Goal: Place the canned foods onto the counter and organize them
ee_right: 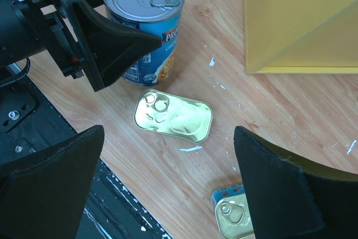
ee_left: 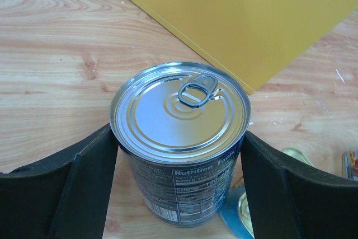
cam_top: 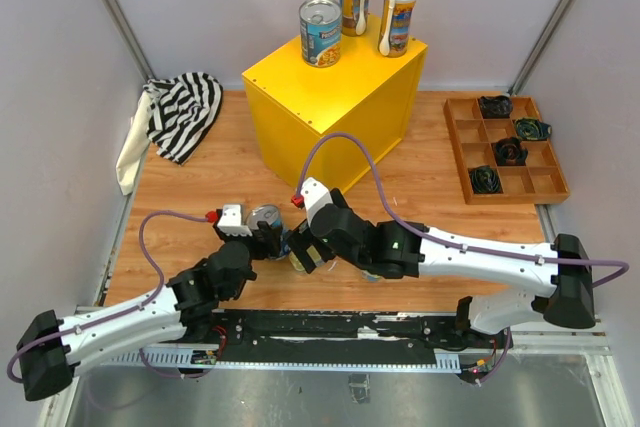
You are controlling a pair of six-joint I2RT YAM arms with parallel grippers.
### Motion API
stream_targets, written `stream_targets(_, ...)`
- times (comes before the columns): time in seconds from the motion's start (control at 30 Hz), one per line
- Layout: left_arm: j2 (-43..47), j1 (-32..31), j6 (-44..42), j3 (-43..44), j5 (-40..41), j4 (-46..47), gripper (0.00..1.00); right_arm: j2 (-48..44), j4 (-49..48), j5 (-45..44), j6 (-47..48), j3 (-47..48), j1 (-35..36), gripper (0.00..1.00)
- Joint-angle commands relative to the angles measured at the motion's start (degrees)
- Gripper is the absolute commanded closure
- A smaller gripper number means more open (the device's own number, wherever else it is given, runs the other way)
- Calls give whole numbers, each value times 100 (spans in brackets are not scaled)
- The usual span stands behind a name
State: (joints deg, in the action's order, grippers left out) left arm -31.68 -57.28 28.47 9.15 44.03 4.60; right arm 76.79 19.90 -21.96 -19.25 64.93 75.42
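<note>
Left end effector (ee_left: 179, 144) clamped on the upright blue-labelled can (ee_left: 180, 110), which stands on the desk (ee_left: 50, 54) near the yellow box (ee_left: 251, 15). Right end effector (ee_right: 169, 138) gapes above a golden tin (ee_right: 173, 117). Advise: lift straight, clear the box edge.

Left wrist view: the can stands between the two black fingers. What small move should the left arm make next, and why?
Probably lift the blue can straight up a little. The left gripper is closed on its sides, yet the can stands on the table, and the yellow box beside it has bare room on top in front of three cans.
</note>
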Motion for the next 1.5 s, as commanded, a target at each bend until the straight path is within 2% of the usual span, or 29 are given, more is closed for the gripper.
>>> stream_targets(0.0, 66, -243, 203, -132, 1102, 1084, 69, -155, -87, -186, -98, -133, 105, 0)
stream_targets(0.17, -67, -617, 296, -269, 1331, 1140, 62, -189, -146, -153, -137, -266, 105, 0)
stream_targets(0.33, -183, -868, 364, -328, 1143, 1177, 41, -207, -183, -154, -146, -313, 105, 0)
stream_targets(0.4, -221, -904, 415, -312, 972, 1129, 35, -202, -194, -152, -161, -305, 105, 0)
stream_targets(0.77, -124, -1041, 659, -294, 548, 713, 22, -204, -231, -126, -228, -353, 105, 0)
stream_targets(1.37, -611, -1115, 1106, -243, 368, 497, 14, -262, -323, -112, -242, -460, 105, 0)
stream_targets(1.43, -651, -1111, 1197, -223, 369, 438, 1, -285, -345, -116, -238, -491, 105, 0)
stream_targets(1.47, -683, -1110, 1212, -214, 365, 419, 1, -292, -353, -130, -239, -509, 105, 0)
